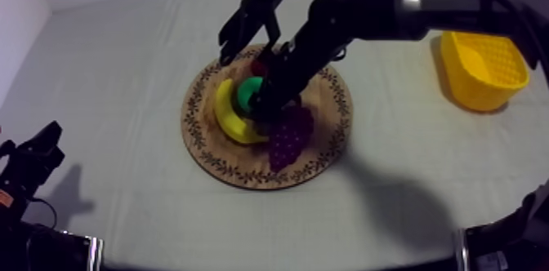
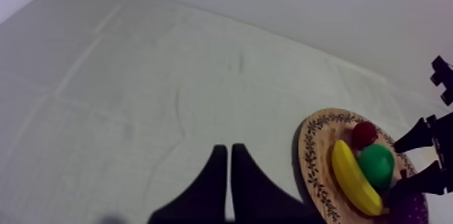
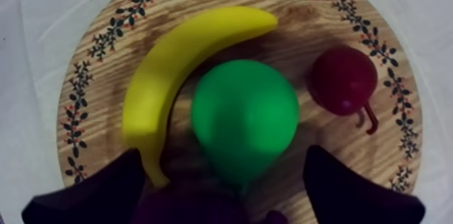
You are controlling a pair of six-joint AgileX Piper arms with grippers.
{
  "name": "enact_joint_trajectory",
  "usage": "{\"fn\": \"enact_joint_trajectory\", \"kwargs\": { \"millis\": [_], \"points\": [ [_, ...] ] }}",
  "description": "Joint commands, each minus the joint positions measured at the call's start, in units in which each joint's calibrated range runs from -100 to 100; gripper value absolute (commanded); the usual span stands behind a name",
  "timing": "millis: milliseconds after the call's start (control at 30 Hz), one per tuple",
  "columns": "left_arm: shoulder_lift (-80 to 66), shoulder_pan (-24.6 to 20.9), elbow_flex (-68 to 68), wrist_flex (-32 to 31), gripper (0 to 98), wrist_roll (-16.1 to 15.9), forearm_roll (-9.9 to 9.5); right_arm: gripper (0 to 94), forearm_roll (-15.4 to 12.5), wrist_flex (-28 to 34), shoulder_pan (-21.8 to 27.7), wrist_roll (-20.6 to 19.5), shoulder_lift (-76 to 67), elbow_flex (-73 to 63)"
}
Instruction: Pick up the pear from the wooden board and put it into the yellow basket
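The green pear [image 1: 247, 90] lies in the middle of the round wooden board [image 1: 323, 140], between a banana [image 1: 231, 117], a small red fruit [image 1: 260, 67] and purple grapes [image 1: 290, 132]. My right gripper [image 1: 256, 99] reaches down from the upper right, right over the pear. In the right wrist view the pear [image 3: 244, 119] sits between the spread fingers of the open right gripper [image 3: 224, 154]; neither finger touches it. The left gripper [image 1: 39, 150] rests low at the left, and its fingers [image 2: 217, 176] lie together as a wedge. The yellow basket [image 1: 482, 68] stands at the far right.
The banana [image 3: 168, 71] curves round the pear's side and the small red fruit [image 3: 342, 79] lies on its other side, both on the board [image 3: 303, 24]. Grapes [image 3: 189, 203] sit under the fingers. Bare cloth stretches between board and basket.
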Motion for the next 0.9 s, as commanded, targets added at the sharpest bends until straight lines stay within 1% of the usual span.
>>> {"fn": "enact_joint_trajectory", "kwargs": {
  "millis": [0,333,567,733,867],
  "points": [
    [0.00,0.01,0.02,0.01,0.1,-0.01,-0.02,66.5,0.34,-0.01,-0.05,-0.23,1.10,-0.80],
    [0.00,0.01,0.02,0.01,0.1,0.02,-0.02,66.1,1.97,-1.31,-0.11,-1.49,5.57,-3.67],
    [0.00,0.01,0.02,0.01,0.1,0.00,-0.02,64.6,2.57,-1.82,-0.17,-1.94,7.55,-5.43],
    [0.00,0.01,0.02,0.01,0.1,0.03,-0.02,61.6,3.07,-2.21,-0.13,-2.50,8.83,-6.82],
    [0.00,0.01,0.02,0.01,0.1,0.03,-0.02,56.2,3.20,-2.62,-0.09,-2.51,9.66,-7.27]
  ]
}}
